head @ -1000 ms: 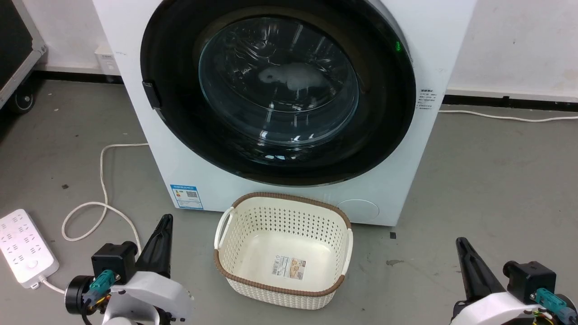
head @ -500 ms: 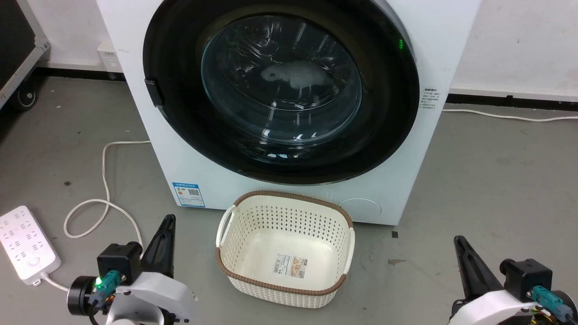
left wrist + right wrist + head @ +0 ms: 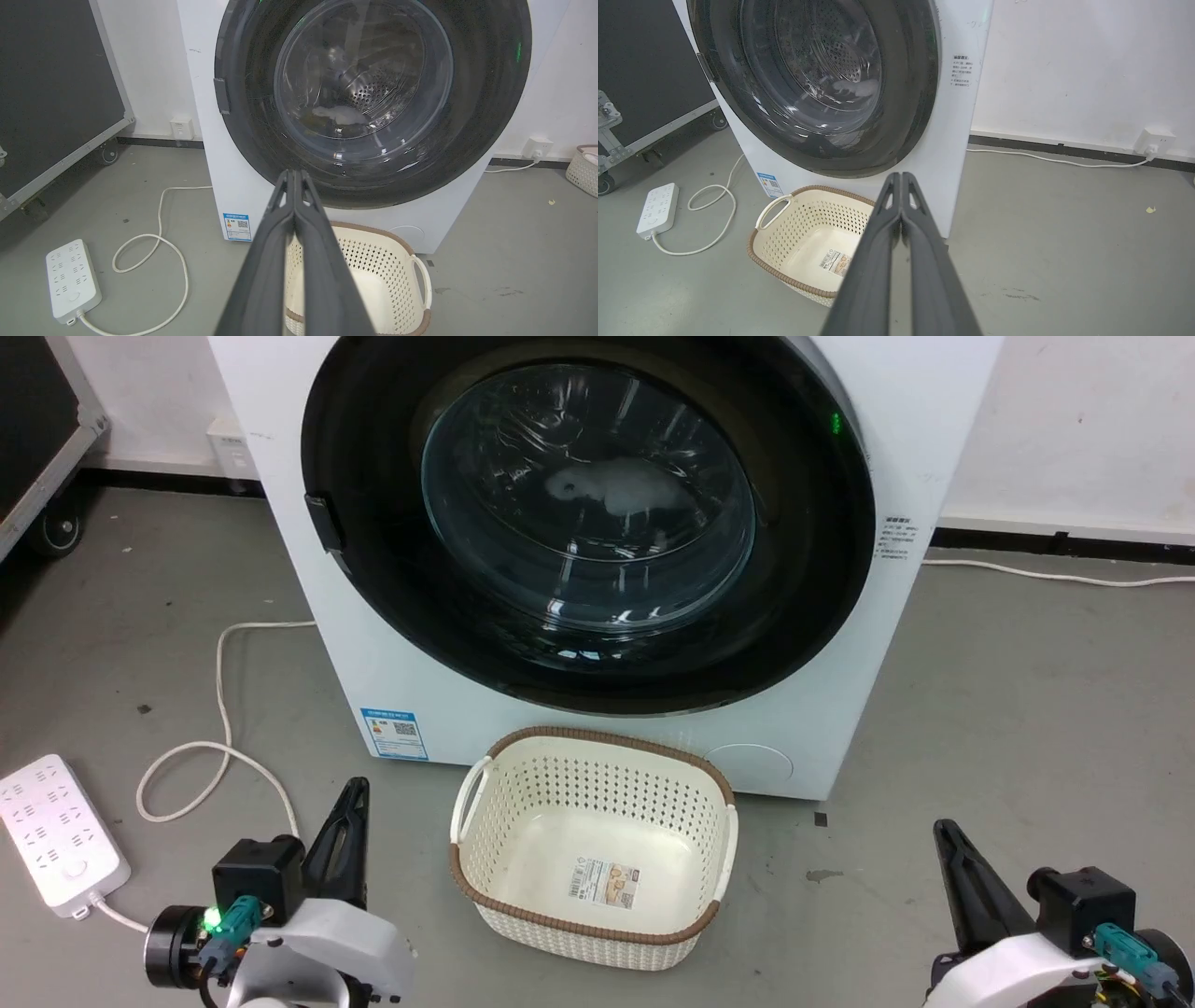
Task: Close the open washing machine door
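The washing machine door [image 3: 588, 513] lies flat against the front of the washing machine [image 3: 448, 709], its black rim flush with the white panel, and a green light [image 3: 836, 425] glows at its upper right edge. Both grippers hang low before the machine, well short of it: the left gripper [image 3: 358, 786] toward the blue-sticker side and the right gripper [image 3: 943, 829] toward the other, each with its fingers pressed together on nothing. Just in front of the machine sits a cream basket [image 3: 560, 924]. From the left wrist the glass gives more away: the drum's perforated steel and a pale cloth [image 3: 338, 113] lying inside. It also shows a black wheeled case [image 3: 51, 93] to the machine's left. The right wrist adds a wall socket [image 3: 1153, 140] off to the machine's right, with a white cable running to it.
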You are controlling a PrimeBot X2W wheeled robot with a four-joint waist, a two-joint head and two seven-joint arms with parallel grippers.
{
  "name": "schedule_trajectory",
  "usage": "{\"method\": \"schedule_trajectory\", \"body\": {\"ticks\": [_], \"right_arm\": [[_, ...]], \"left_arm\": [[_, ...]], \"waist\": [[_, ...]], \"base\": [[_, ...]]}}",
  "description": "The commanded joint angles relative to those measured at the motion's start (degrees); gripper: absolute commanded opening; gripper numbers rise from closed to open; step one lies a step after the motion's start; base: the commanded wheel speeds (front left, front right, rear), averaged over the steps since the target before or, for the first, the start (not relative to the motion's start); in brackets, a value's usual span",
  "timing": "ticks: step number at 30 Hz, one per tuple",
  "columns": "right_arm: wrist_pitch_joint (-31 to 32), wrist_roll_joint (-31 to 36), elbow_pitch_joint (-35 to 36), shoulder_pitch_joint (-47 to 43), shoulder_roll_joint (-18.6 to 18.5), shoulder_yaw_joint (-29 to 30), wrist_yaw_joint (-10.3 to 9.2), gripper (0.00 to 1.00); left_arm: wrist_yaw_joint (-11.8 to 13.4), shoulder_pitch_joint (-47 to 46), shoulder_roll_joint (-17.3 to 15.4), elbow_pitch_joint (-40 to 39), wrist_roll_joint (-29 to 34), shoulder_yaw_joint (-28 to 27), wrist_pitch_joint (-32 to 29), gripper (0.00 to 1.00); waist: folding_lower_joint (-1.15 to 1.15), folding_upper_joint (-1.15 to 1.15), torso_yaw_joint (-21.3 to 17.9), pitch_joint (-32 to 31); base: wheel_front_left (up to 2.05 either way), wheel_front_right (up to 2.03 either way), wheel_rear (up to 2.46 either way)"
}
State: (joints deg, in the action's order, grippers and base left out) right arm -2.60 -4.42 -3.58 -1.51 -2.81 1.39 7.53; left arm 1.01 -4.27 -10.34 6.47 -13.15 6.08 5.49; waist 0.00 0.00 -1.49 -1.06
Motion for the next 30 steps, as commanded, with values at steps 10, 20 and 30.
{"method": "schedule_trajectory", "body": {"ticks": [10, 20, 30], "right_arm": [[0.6, 1.0, 0.9, 0.8, 0.0, -0.3, -0.03, 0.0], [1.1, 1.9, 1.6, 1.0, 0.0, -0.6, -0.03, 0.0], [1.6, 2.7, 2.2, 1.2, -0.1, -0.9, -0.03, 0.0]], "left_arm": [[-0.3, 1.5, 1.5, -1.4, 2.6, -1.3, -1.2, 0.0], [-0.5, 2.2, 2.9, -2.7, 5.2, -2.5, -2.2, 0.0], [-0.6, 2.9, 4.4, -3.9, 7.8, -3.7, -3.3, 0.0]], "waist": [[0.0, 0.0, 0.3, 0.2], [0.0, 0.0, 0.6, 0.4], [0.0, 0.0, 0.9, 0.6]], "base": [[0.0, 0.0, 0.0], [0.0, 0.0, 0.0], [0.0, 0.0, 0.0]]}}
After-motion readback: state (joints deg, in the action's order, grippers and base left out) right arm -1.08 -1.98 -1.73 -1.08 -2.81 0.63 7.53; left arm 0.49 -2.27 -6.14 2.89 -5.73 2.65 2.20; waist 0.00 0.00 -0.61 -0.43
